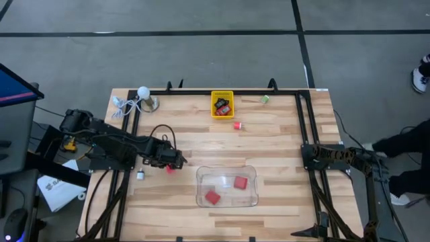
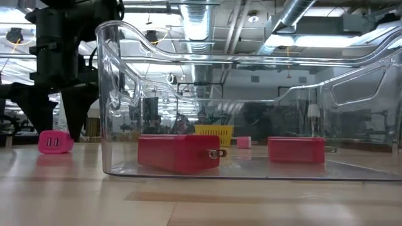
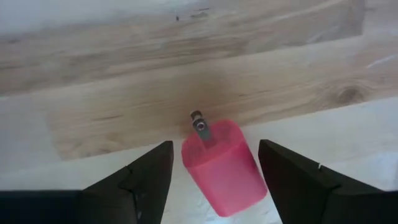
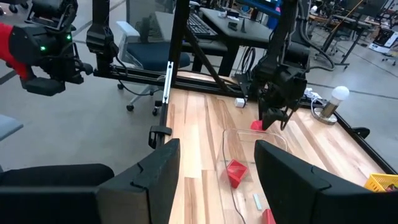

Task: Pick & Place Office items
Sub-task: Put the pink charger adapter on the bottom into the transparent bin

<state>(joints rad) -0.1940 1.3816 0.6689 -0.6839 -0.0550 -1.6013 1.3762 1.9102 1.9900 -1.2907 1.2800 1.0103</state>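
Two red blocks already in clear tray, lower centre of high view; second one beside it. Several pieces sit in yellow basket, upper centre; one red piece loose just below it, green piece upper right. Your left tool wide open, straddling pink-red plug block on bench, left of tray, not gripping yet. Right tool open, empty, parked at right edge. Judgement: roughly early-to-middle; most items remain outside tray.
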